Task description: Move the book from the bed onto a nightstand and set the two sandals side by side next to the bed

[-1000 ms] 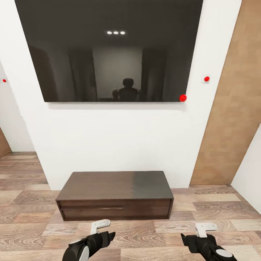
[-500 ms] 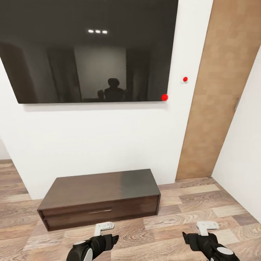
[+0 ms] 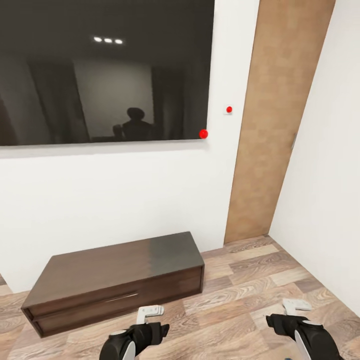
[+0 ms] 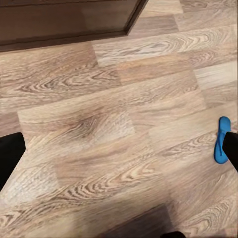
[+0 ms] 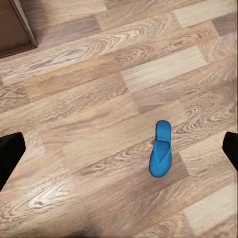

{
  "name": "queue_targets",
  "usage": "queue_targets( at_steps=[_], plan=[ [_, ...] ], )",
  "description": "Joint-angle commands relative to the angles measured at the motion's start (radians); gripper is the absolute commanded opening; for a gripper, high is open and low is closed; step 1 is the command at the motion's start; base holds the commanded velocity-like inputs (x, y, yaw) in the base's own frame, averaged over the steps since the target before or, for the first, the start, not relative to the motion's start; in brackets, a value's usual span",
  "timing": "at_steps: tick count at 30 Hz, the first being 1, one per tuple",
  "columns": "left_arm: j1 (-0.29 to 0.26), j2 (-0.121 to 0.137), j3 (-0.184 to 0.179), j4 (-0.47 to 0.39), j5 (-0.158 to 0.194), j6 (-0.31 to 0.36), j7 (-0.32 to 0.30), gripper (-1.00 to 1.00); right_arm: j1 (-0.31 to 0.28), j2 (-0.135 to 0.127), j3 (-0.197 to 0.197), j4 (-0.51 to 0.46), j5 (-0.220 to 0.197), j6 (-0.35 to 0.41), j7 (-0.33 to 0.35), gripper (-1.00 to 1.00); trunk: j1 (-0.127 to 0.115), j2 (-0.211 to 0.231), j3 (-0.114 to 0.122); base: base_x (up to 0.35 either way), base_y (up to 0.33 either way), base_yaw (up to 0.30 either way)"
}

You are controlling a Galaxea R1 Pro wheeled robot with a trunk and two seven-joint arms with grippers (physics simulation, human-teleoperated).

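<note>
One bright blue sandal (image 5: 160,148) lies flat on the wood-plank floor, sole down, below my right gripper (image 5: 119,153). That gripper's dark fingers (image 5: 10,153) stand wide apart with nothing between them. The same sandal (image 4: 221,140) appears at the edge of the left wrist view, beside one finger (image 4: 232,148) of my open left gripper (image 4: 119,158). In the head view, both grippers, left (image 3: 150,314) and right (image 3: 296,305), hang low over bare floor. The book, the bed, the nightstand and the second sandal are out of view.
A long low dark console (image 3: 115,280) stands against the white wall under a large black wall screen (image 3: 100,70). A wooden door (image 3: 275,120) is to the right, and a white wall (image 3: 325,175) closes in at the far right. Open floor lies between the console and me.
The camera has turned to the right: the console and screen have slid left in the picture and the door and right wall have come further in. Both grippers stay open.
</note>
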Motion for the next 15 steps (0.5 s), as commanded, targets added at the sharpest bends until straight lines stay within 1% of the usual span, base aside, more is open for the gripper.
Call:
queue_targets(
  at_steps=[1, 3, 5, 9, 10, 14, 15],
  plan=[
    [-0.001, -0.001, -0.009, -0.001, 0.009, 0.005, 0.023, 1.0, -0.007, -0.003, -0.001, 0.009, -0.001, 0.004, 0.0, 1.0, 0.0, -0.001, -0.001, 0.0, 0.0, -0.262],
    [-0.004, -0.001, -0.021, 0.002, 0.015, 0.006, 0.055, 1.0, -0.024, -0.009, -0.002, 0.034, -0.002, 0.004, 0.001, 1.0, 0.0, -0.001, -0.001, 0.0, 0.0, -0.262],
    [-0.005, 0.0, -0.027, 0.002, 0.03, 0.007, 0.08, 1.0, -0.05, -0.015, -0.003, 0.071, -0.002, 0.003, 0.001, 1.0, 0.0, -0.001, -0.001, 0.0, 0.0, -0.262],
    [-0.007, 0.004, -0.033, -0.007, 0.084, 0.008, 0.112, 1.0, -0.133, -0.031, -0.004, 0.185, -0.002, 0.002, 0.002, 1.0, 0.0, -0.001, -0.001, 0.0, 0.0, -0.262],
    [-0.007, 0.004, -0.033, -0.007, 0.084, 0.008, 0.112, 1.0, -0.133, -0.031, -0.004, 0.185, -0.002, 0.002, 0.002, 1.0, 0.0, -0.001, -0.001, 0.0, 0.0, -0.262],
    [-0.007, 0.006, -0.035, -0.017, 0.144, 0.009, 0.143, 1.0, -0.219, -0.06, -0.004, 0.316, -0.003, 0.0, 0.003, 1.0, 0.0, -0.001, -0.001, 0.0, 0.0, -0.262],
    [-0.007, 0.006, -0.035, -0.017, 0.144, 0.009, 0.143, 1.0, -0.219, -0.06, -0.004, 0.316, -0.003, 0.0, 0.003, 1.0, 0.0, -0.001, -0.001, 0.0, 0.0, -0.262]
  ],
)
